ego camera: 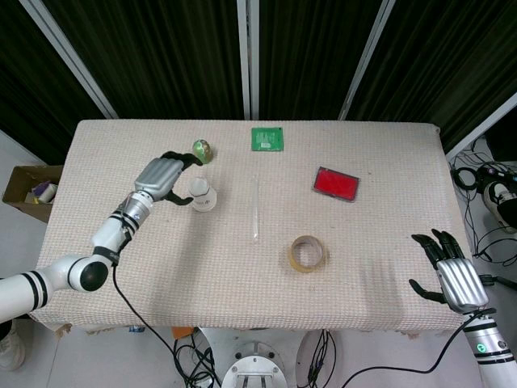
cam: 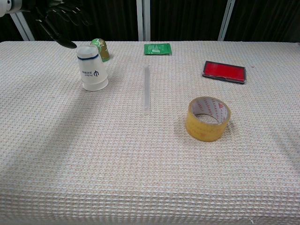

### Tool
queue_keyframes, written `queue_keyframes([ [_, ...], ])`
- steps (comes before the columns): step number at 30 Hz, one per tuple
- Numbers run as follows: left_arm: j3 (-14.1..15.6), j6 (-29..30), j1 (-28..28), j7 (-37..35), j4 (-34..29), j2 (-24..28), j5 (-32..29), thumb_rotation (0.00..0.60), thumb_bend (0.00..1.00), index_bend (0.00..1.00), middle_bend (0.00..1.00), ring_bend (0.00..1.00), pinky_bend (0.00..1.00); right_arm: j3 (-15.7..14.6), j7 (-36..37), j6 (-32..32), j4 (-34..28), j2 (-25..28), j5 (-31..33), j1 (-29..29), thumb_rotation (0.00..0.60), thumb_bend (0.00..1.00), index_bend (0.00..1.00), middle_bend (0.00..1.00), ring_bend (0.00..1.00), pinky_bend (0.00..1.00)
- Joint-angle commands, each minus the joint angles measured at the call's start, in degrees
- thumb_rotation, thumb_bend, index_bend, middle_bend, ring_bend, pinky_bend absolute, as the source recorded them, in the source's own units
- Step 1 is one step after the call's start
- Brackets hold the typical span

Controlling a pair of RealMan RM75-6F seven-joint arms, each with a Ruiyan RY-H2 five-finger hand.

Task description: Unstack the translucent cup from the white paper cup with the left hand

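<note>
The stacked cups (ego camera: 202, 195) stand upside down on the table's left half, a white paper cup (cam: 93, 70) with a blue band and blue print. I cannot tell the translucent cup apart from it. My left hand (ego camera: 162, 175) hovers just to the left of the stack with its dark fingers spread toward it, holding nothing. In the chest view the left hand (cam: 60, 19) shows at the top left, above and behind the cup, apart from it. My right hand (ego camera: 449, 270) hangs open near the table's front right corner, far from the cups.
A green-gold egg-shaped object (ego camera: 202, 150) sits right behind the cups. A clear tube (ego camera: 257, 208) lies mid-table, a tape roll (ego camera: 307, 253) in front of it, a red flat case (ego camera: 336, 183) to the right, and a green packet (ego camera: 266, 138) at the back. A cardboard box (ego camera: 28, 190) stands off the left edge.
</note>
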Motion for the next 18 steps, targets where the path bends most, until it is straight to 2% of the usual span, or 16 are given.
queue_keyframes([
  [1,1.0,-0.5,-1.3,0.6,0.7,-0.7,-1.3,0.600,0.21,0.22,0.16,0.16,0.12,0.0,0.2,-0.1,0.1,0.0,0.2,0.0,0.600,0.18,0.13,0.17,0.00,0.07],
  [18,4.6,-2.0,-5.7,0.2,6.7,-4.5,-7.6,0.600,0.24,0.30,0.16,0.16,0.12,-0.2,0.9,0.4,0.8,-0.1,0.8,-0.7,0.600,0.18,0.13,0.17,0.00,0.07],
])
